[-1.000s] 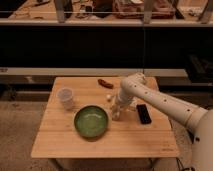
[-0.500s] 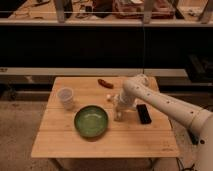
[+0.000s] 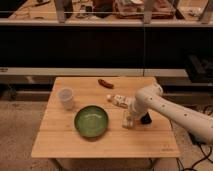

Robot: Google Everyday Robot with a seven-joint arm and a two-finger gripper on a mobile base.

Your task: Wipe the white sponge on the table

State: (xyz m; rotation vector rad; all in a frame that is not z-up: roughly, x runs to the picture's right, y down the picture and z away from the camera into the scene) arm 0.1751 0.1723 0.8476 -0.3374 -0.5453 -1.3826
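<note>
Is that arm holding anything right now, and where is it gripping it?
Apparently the sponge, pinched by the shut fingers of the gripper, down on the table; which part is gripped can't be told.

The white arm (image 3: 175,112) reaches in from the right, bends at the elbow and points down; its gripper (image 3: 129,120) hangs low, fingers apparently closed together.
</note>
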